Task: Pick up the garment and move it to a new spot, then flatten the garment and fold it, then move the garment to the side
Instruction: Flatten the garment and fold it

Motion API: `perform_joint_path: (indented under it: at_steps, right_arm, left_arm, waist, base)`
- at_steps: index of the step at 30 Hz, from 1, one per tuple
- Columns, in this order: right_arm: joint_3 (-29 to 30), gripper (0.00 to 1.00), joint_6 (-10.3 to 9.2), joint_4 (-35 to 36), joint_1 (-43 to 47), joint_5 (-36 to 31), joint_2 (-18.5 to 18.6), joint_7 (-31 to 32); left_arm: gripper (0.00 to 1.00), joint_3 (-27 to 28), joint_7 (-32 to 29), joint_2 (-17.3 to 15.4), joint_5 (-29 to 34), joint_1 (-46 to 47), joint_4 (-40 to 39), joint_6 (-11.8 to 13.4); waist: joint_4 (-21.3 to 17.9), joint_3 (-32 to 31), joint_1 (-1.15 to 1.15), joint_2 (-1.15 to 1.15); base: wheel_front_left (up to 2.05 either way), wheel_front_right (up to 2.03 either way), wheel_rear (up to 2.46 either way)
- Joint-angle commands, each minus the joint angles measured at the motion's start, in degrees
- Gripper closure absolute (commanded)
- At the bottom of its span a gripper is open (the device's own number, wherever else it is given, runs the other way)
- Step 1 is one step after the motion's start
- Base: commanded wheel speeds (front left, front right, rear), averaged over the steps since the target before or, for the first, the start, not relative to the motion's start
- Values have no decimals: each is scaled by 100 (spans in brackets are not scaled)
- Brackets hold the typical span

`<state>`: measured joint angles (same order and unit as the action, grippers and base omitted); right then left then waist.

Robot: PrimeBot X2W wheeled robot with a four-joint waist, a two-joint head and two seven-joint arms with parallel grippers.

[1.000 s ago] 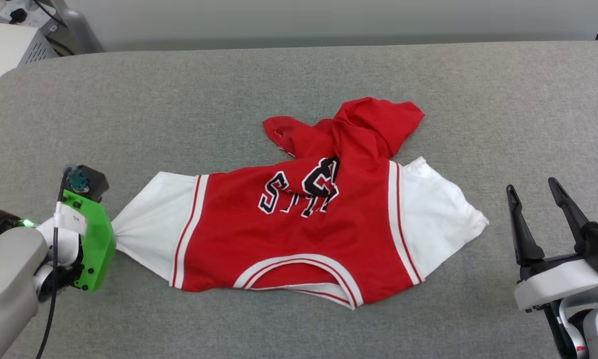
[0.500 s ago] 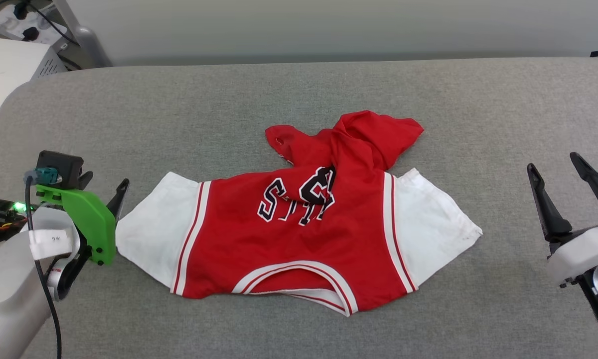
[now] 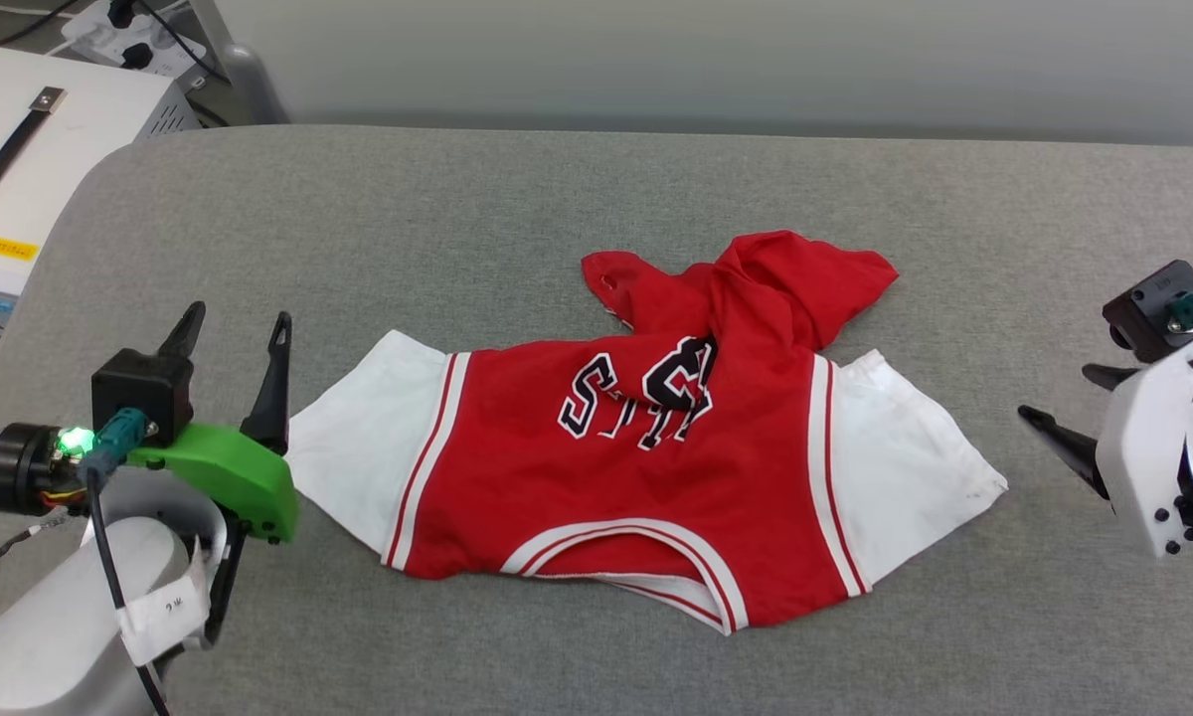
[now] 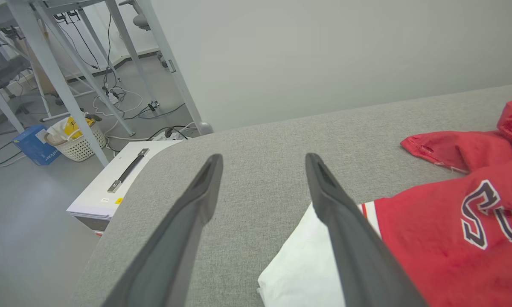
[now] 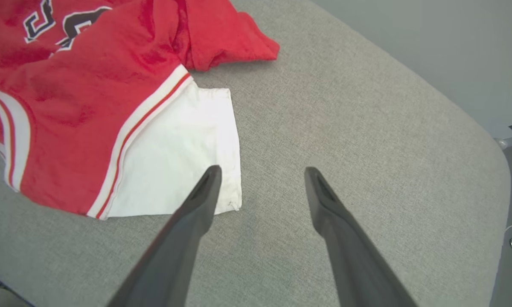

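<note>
The garment (image 3: 636, 487), a red T-shirt with white sleeves and black lettering, lies on the grey padded table (image 3: 557, 189). Its collar faces the near edge, and its far part is bunched and folded over the lettering. My left gripper (image 3: 236, 320) stands open just left of the left white sleeve (image 3: 363, 452), fingers pointing away, holding nothing. The left wrist view has that gripper (image 4: 262, 158) over bare table, with the sleeve (image 4: 303, 268) beside its right finger. My right gripper (image 3: 1059, 398) is open to the right of the right sleeve (image 3: 905, 477). In the right wrist view its left fingertip hangs over the sleeve's corner (image 5: 222, 187).
A white box with a strap handle (image 3: 50, 149) stands off the table's far left corner, with a power strip (image 3: 129, 30) and cables behind it. Metal frame legs (image 4: 51, 72), a basket (image 4: 74, 138) and a blue box (image 4: 34, 143) are on the floor. A pale wall runs behind the table.
My left gripper has opened and let go of the left sleeve, lifting with its fingers pointing away; the sleeve has relaxed flat. The right gripper turned toward the garment. The camera shifted.
</note>
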<state>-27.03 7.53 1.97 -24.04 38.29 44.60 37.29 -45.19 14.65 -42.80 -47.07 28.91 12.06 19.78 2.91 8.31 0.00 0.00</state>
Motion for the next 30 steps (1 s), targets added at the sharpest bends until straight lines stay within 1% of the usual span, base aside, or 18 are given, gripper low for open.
perform_joint_path:
  at_steps: [1, 4, 7, 9, 10, 16, 21, 25, 26, 27, 30]
  right_arm:
    - [-135, 0, -4, -7, -171, 168, 43, 250]
    - [-480, 0, -4, -149, -419, 407, 120, 781]
    - [-738, 0, -4, -415, -607, 494, 92, 1046]
    - [-850, 0, -4, -660, -723, 524, 13, 1087]
    - [-995, 0, -4, -1101, -871, 503, -86, 1061]
    - [-1238, 0, -4, -1966, -912, 623, -391, 749]
    - [-1734, 0, -4, -2207, -722, 782, -485, 594]
    - [-2027, 0, -4, -2282, -655, 936, -498, 430]
    - [-2072, 74, -4, -2278, -666, 968, -499, 328]
    - [-2089, 100, -4, -2278, -673, 1005, -502, 245]
    - [-1980, 100, -4, -2234, -722, 1097, -482, -168]
  left_arm:
    - [0, 175, 32, 90, 223, -213, -195, 149]
    - [0, 595, 33, 237, 673, -609, -613, 371]
    - [0, 1016, 33, 448, 1099, -932, -930, 531]
    - [0, 1258, 34, 614, 1357, -1155, -1097, 559]
    - [0, 1548, 34, 877, 1687, -1387, -1237, 460]
    - [0, 2055, 34, 1326, 2159, -1550, -1216, 102]
    - [0, 2427, 34, 1596, 2454, -1610, -1130, -163]
    - [0, 2710, 34, 1735, 2642, -1730, -1056, -331]
    - [0, 2786, 34, 1761, 2672, -1754, -1033, -388]
    - [0, 2851, 34, 1786, 2686, -1768, -1020, -440]
    - [0, 3044, 34, 1837, 2693, -1800, -888, -669]
  waist:
    - [64, 53, 0, 0]
    - [133, 130, 0, 0]
    - [214, 232, 0, 0]
    - [270, 311, 0, 0]
    - [391, 495, 0, 0]
    - [575, 729, 0, 0]
    - [608, 785, 0, 0]
    - [511, 739, 0, 0]
    - [475, 715, 0, 0]
    - [446, 691, 0, 0]
    - [343, 572, 0, 0]
  base:
    - [0, 0, 0]
    - [0, 0, 0]
    - [0, 0, 0]
    - [0, 0, 0]
    - [0, 0, 0]
    - [0, 0, 0]
    - [0, 0, 0]
    - [0, 0, 0]
    - [0, 0, 0]
    - [0, 0, 0]
    - [0, 0, 0]
